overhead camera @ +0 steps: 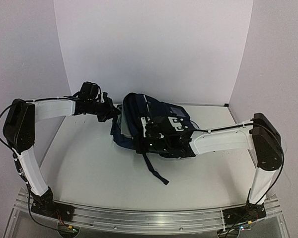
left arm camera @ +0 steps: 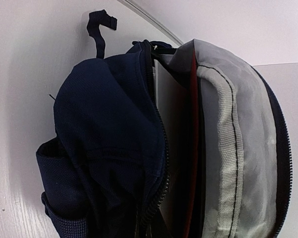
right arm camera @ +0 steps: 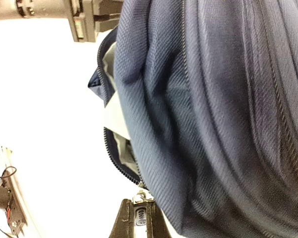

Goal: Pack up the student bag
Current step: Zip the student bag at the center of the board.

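The large navy blue fabric backpack [overhead camera: 156,124] lies on the white tabletop [overhead camera: 89,163] lengthwise between both arms, its open mouth just ahead of the left gripper [overhead camera: 111,113], jaws clenched, while the right gripper [right arm camera: 140,206], jaws pinching the small metal zipper pull [right arm camera: 141,216], faces the unzipped track.

The student bag [right arm camera: 213,109] is coarse navy cloth, matt, with its twill ribs plain to see. Its lining [left arm camera: 253,124] is a smoother pale grey fabric with a faint sheen, edged in ribbed woven tape [left arm camera: 228,148]. The zip pull [right arm camera: 141,216] is shiny metal. The table [overhead camera: 89,168] looks smooth, matt white, and the rail [overhead camera: 149,219] at its near edge is brushed metal.
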### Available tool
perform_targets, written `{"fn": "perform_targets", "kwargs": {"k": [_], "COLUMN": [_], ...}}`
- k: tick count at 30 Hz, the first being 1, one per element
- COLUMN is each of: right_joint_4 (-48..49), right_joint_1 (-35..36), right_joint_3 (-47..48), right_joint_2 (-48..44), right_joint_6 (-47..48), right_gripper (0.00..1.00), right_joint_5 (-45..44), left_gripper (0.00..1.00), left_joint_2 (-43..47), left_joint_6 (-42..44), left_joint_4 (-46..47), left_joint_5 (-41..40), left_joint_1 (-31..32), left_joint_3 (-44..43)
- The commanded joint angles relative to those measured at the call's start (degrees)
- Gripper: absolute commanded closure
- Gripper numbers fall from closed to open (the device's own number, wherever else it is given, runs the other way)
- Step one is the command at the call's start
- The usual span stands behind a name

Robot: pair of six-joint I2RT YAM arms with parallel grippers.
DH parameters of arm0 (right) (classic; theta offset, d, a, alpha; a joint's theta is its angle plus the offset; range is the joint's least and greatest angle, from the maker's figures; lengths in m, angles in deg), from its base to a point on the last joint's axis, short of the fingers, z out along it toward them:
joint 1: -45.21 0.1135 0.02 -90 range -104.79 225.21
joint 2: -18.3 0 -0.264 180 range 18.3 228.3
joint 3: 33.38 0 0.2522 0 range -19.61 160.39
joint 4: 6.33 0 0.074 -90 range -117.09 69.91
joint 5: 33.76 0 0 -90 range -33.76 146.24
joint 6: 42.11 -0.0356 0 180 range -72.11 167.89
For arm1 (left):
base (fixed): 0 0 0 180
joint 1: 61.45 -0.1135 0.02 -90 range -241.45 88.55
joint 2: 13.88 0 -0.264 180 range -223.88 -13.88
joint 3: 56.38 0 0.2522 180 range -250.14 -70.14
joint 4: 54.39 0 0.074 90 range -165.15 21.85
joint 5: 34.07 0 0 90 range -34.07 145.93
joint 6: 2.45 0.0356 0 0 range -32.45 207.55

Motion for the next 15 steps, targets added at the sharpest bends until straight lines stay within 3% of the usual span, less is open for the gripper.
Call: {"fn": "perform_targets", "kwargs": {"k": [1, 4, 9, 15], "right_joint_4": [4.1, 2.7, 1.0, -0.3], "right_joint_1": [1.4, 1.4, 1.4, 2.6], "right_joint_3": [4.1, 3.5, 5.9, 7.9], "right_joint_2": [-3.1, -4.0, -3.1, -4.1], "right_joint_6": [-1.3, -1.3, -0.6, 1.0], "right_gripper": [1.00, 1.00, 1.00, 1.00], "right_joint_5": [-5.4, -4.8, 5.9, 16.6], "left_gripper": [1.00, 1.00, 1.00, 1.00], "left_joint_2": [7.4, 10.1, 13.9, 12.5], "left_joint_6": [9.2, 13.5, 18.0, 17.2], "left_joint_4": [-9.4, -15.1, -8.7, -8.2], "left_joint_5": [-4.3, -6.6, 7.0, 7.8], "left_joint_1": [2.5, 2.5, 2.1, 2.1], "left_joint_3": [-1.3, -0.9, 4.7, 5.4]}}
